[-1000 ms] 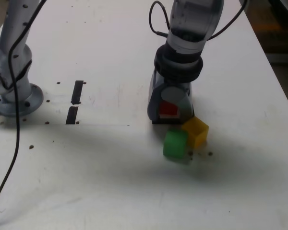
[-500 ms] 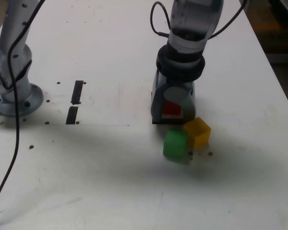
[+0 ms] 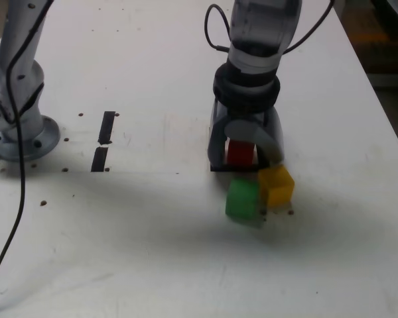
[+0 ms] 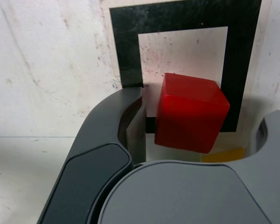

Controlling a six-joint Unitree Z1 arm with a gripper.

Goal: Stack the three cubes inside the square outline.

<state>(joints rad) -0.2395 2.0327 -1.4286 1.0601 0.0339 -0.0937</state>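
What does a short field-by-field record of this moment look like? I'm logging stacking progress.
pincer: open, jaws standing either side of the red cube
red cube: on the square outline, partly over its white centre, released
green cube: on the table, outside the outline
yellow cube: on the table beside the green one
stack: not yet begun; no cube on another

Cube (image 4: 191, 112) inside square outline (image 4: 126, 46), apparently overlapping edge.
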